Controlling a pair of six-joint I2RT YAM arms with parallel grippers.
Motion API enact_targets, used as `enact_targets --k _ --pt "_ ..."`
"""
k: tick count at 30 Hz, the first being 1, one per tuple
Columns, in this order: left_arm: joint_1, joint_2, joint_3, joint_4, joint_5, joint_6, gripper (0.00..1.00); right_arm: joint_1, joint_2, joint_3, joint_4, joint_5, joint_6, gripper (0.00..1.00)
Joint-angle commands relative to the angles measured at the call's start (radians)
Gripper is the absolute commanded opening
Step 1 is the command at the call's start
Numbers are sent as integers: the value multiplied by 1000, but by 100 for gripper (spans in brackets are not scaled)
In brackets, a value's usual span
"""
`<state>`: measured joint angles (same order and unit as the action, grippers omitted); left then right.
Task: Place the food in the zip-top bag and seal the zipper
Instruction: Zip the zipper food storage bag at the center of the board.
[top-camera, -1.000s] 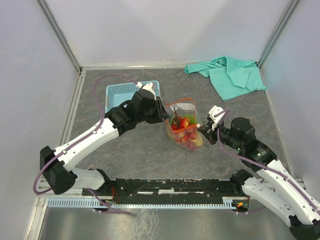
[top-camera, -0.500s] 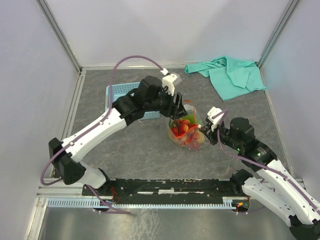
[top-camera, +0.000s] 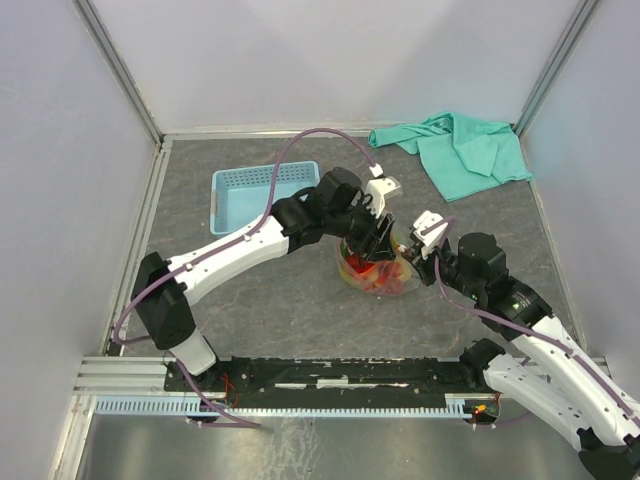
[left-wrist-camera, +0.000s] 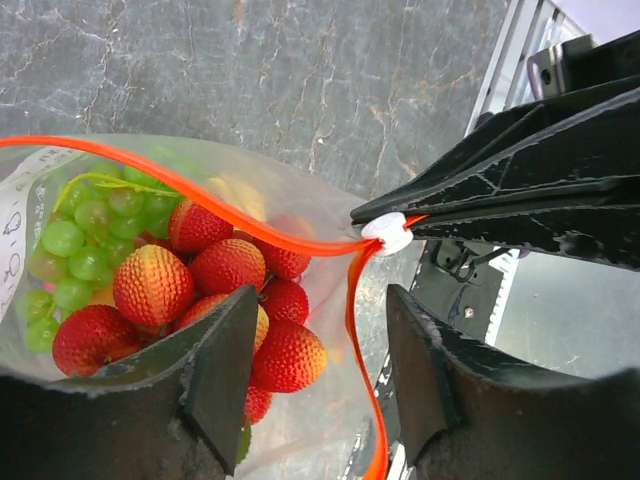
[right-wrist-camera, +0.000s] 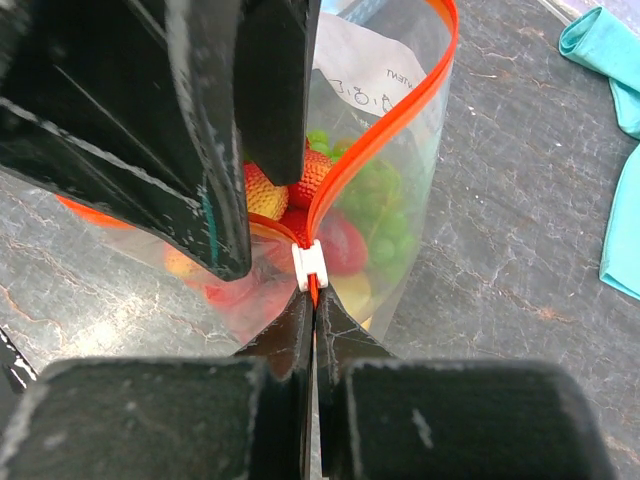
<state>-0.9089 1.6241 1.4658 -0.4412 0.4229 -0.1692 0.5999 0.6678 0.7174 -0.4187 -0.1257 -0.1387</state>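
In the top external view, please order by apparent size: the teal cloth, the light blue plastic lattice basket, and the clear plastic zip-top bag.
Largest: teal cloth.
Next: light blue plastic lattice basket.
Smallest: clear plastic zip-top bag, partly hidden but clearly smaller.

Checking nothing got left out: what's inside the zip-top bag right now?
Through the open mouth of the zip-top bag: red lychees, green grapes and one orange-yellow fruit. Whatever lies beneath them is covered, so the full count cannot be confirmed.

Clear zip-top bag (right-wrist-camera: 372, 75), seemingly upright, zipper (left-wrist-camera: 320, 244) open, lychees (left-wrist-camera: 228, 265), grapes (left-wrist-camera: 75, 250) inside
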Motion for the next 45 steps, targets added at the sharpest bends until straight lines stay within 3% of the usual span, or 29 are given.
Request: enact_targets --k 1,6,10,12,15,20,26,36,41,45 --pt "2 30 10 57 51 102 57 -1 8 44 70 23 -15 2" --pt "1 55 8 82 96 129 38 -2 10 31 105 15 -7 2" --pt "2 36 -6 104 76 151 12 -4 10 27 100 18 -22 2" --pt "1 19 -18 128 79 161 3 -4 7 24 92 3 -38 8" --pt "1 3 -22 143 73 177 3 -6 6 19 84 -24 -64 27" --pt "1 -4 -20 133 56 204 3 -13 13 0 87 -85 -90 34" --pt "3 -33 -41 146 44 215 3 -47 13 -47 164 -140 -85 34" --pt "14 -88 -95 176 1 219 3 -176 111 -67 331 -412 2 32" --pt "13 -83 -92 176 3 221 3 -216 138 -67 348 -467 12 24" --pt "15 -91 -95 178 0 226 3 -233 147 -58 346 -506 16 9"
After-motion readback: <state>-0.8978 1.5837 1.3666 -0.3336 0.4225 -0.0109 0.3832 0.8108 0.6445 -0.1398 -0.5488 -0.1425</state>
